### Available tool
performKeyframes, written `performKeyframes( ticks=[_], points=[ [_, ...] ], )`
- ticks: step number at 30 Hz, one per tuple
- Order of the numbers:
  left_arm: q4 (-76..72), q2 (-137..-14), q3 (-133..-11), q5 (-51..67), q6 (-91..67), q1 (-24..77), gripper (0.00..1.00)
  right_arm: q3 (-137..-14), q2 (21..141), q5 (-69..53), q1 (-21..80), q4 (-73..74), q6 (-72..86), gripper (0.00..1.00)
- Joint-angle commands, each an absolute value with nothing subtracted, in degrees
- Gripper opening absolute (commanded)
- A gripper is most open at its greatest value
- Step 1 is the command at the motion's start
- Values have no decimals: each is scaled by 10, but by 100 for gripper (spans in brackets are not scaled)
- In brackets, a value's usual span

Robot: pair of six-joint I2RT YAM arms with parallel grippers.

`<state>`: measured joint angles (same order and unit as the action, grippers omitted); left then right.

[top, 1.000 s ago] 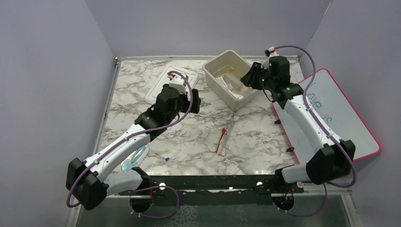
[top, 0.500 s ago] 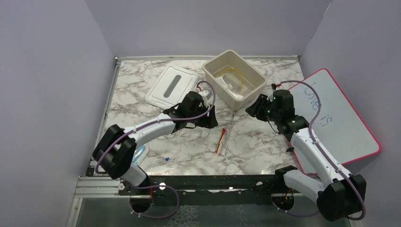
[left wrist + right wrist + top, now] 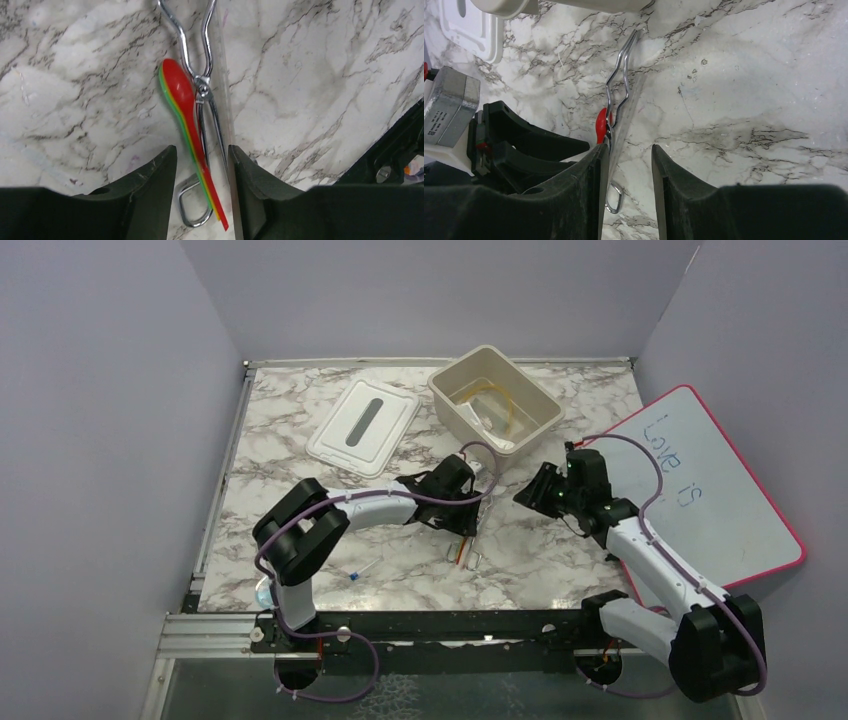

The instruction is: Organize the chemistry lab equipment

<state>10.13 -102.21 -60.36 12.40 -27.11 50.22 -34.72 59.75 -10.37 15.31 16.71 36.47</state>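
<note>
Thin metal tongs [image 3: 200,60] lie on the marble table beside a stack of red, yellow and green plastic spoons and a clear thin strip [image 3: 225,115]. My left gripper [image 3: 202,167] hangs over them, open, its jaws either side of the spoons' handles and the tongs' handle loop. In the top view the left gripper [image 3: 463,525] sits over the tongs [image 3: 477,560]. My right gripper [image 3: 627,170] is open with nothing between its fingers, just right of the tongs [image 3: 619,70] and spoons [image 3: 601,125]; from above the right gripper [image 3: 532,492] is low over the table. Amber tubing [image 3: 492,395] lies in the bin.
The beige bin [image 3: 487,350] stands at the back, its lid [image 3: 362,425] flat to its left. A pink-edged whiteboard [image 3: 700,480] lies at the right. A small blue-capped piece [image 3: 358,573] and a clear packet [image 3: 268,587] lie near the left arm's base.
The left arm swung from the lid to the tongs and its jaws narrowed. The right gripper came away from the bin and down beside the tongs.
</note>
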Motion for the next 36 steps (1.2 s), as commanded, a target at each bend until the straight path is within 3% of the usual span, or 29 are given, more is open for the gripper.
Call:
performKeyframes(
  ticks=[1, 18, 36],
  points=[
    [134, -1060, -647, 84, -238, 514, 42, -337, 600, -119, 151, 140, 370, 41],
    [160, -1055, -643, 25, -223, 514, 16, -325, 623, -130, 152, 120, 363, 40],
    [182, -1001, -616, -39, -210, 515, 18, -321, 631, -143, 151, 112, 366, 40]
  ],
)
